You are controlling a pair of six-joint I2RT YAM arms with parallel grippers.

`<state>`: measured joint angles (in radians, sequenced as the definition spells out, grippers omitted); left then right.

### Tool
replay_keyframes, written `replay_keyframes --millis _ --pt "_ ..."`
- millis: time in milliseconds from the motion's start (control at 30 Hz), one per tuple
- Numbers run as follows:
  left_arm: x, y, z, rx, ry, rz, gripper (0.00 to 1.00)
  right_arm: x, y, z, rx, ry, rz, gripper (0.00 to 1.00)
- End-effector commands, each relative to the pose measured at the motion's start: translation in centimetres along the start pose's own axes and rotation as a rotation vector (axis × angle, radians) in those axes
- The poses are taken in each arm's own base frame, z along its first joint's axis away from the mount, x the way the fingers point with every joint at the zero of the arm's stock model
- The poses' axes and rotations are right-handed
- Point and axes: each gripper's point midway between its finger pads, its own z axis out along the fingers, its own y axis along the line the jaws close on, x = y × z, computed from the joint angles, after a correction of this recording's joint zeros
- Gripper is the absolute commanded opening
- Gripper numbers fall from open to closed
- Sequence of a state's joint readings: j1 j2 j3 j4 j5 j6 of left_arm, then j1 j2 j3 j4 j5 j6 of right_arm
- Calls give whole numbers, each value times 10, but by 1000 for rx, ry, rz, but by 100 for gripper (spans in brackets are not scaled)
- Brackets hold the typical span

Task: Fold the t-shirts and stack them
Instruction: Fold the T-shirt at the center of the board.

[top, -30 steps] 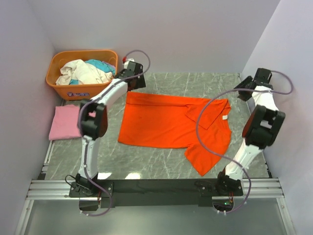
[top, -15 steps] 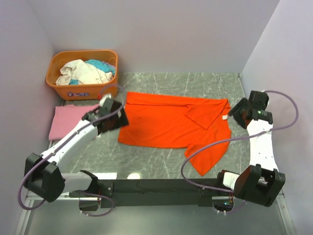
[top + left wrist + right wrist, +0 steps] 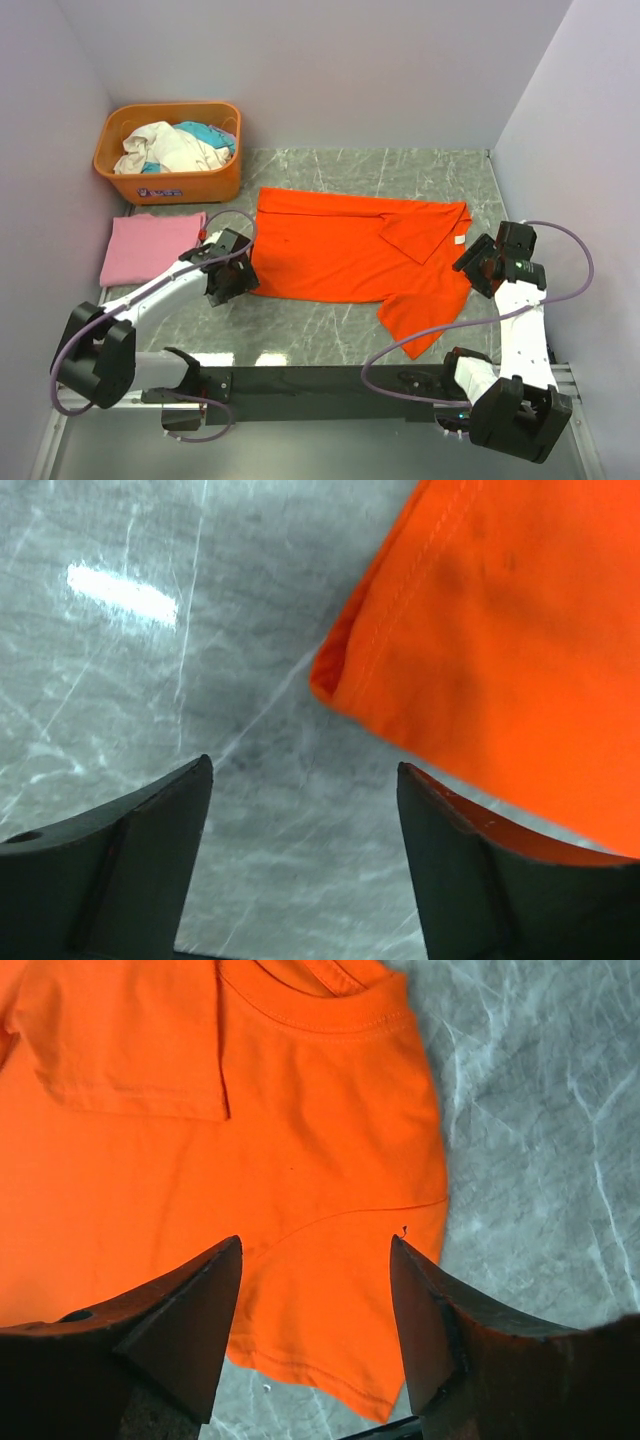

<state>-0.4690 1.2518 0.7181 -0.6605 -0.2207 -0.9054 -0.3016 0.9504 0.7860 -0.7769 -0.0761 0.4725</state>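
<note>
hovering low at both ends of the orange-red t-shirt, both arms. shirt lies spread flat mid-table on the marble table. one sleeve is folded in over the chest by the collar, the other sticks out toward the near edge. left gripper sits at the shirt's near-left corner, jaws apart, nothing between them. one finger overlaps the hem in the wrist view, contact can't tell. right gripper is over the collar end, jaws spread, nothing grasped, cloth below. pink t-shirt lies folded flat at the left edge, just in front of the orange basket of loose clothes, apart from the orange-red one.
</note>
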Motion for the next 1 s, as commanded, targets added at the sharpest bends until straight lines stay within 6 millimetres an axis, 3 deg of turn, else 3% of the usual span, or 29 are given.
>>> replay_keyframes --millis 0,467,767,967 --pt "-17 -12 5 12 -72 -77 79 -3 0 -1 -6 -26 5 67" --pt "-20 -7 31 -77 -76 -54 60 19 -30 13 125 14 42 58" --pt "-18 -12 38 -70 -58 -22 40 34 -41 29 210 104 113 56" --pt "-17 -13 40 -63 -55 -15 21 38 -50 46 260 118 137 56"
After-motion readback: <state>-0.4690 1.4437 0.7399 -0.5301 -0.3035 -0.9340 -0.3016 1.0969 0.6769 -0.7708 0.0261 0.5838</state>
